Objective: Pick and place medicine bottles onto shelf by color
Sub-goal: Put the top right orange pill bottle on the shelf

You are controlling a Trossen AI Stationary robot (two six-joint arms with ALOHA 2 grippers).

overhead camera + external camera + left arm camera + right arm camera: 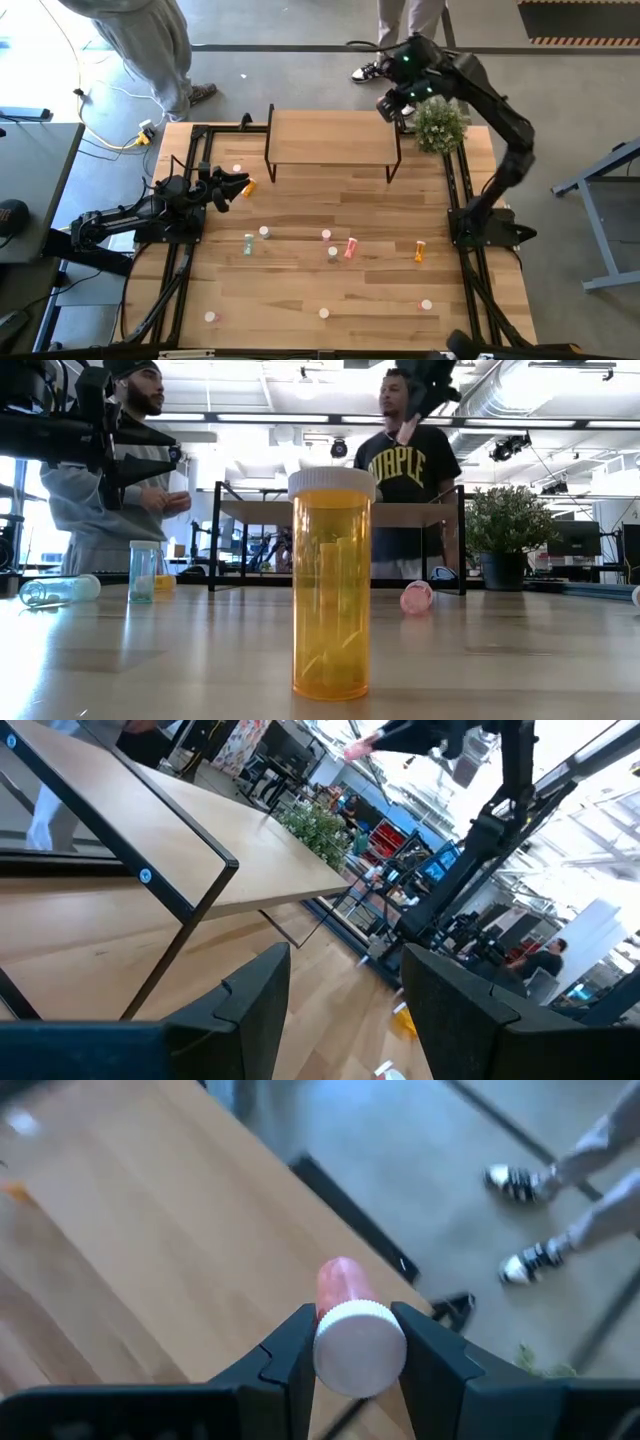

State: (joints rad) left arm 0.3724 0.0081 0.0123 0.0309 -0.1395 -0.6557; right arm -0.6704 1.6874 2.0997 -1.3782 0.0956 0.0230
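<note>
Right gripper (350,1355) clenched on 1 pink medicine bottle (352,1330), held above the far right corner of the shelf (330,137). Left gripper (345,985) released, holding nothing, low beside the shelf's left legs.

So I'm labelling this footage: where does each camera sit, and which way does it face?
High: overhead, straight down on the shelf; both arms show.
Low: at tabletop height, facing an orange bottle; the left arm shows.
Left wrist: behind the open left gripper, facing the shelf.
Right wrist: behind the right gripper, shut on a pink bottle.
High and low share the plant.
</note>
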